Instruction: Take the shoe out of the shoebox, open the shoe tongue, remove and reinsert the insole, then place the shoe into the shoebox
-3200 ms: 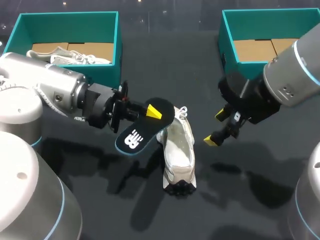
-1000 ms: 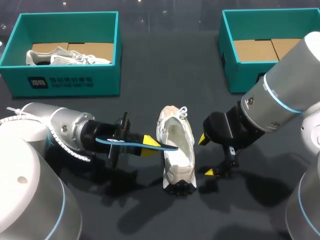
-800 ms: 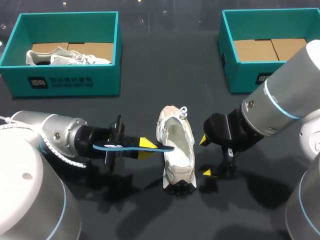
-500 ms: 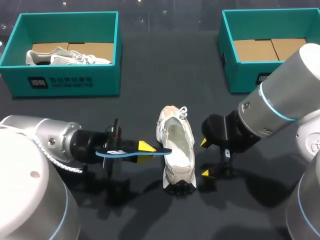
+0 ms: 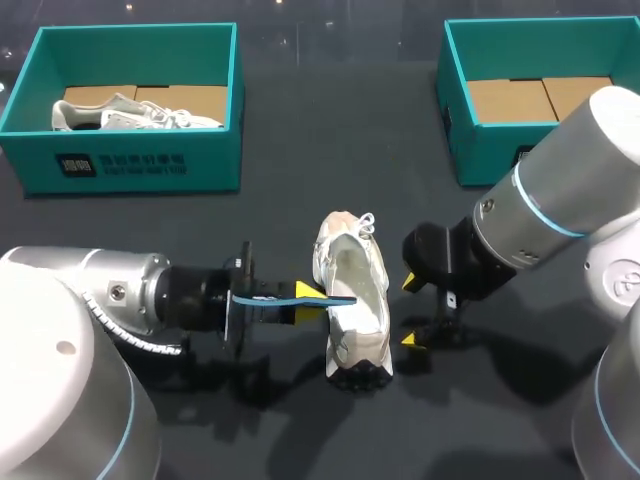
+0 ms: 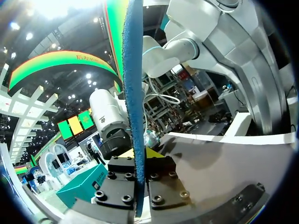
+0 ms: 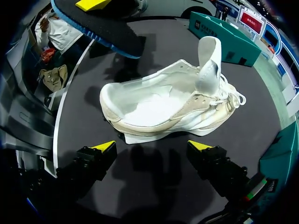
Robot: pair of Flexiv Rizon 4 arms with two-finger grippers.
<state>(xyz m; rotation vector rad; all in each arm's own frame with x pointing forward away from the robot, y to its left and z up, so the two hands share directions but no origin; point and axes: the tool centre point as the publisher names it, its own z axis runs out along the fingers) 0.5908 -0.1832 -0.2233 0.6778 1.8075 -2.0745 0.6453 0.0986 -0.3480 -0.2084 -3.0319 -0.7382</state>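
White shoe [image 5: 355,310] lay on dark table [image 5: 330,150] at frame centre, outside both boxes, tongue [image 7: 209,60] stood up. L gripper [image 5: 304,296], coming in from the left, pinched the blue-edged insole [image 5: 335,299] edge-up, far end over the shoe's opening. R gripper [image 5: 410,311] sat just right of shoe, fingers spread, touching nothing. Teal shoebox [image 5: 135,165] upper left held a 2nd shoe [image 5: 130,112]; black label [image 5: 118,165] on its front wall, print too small to read.
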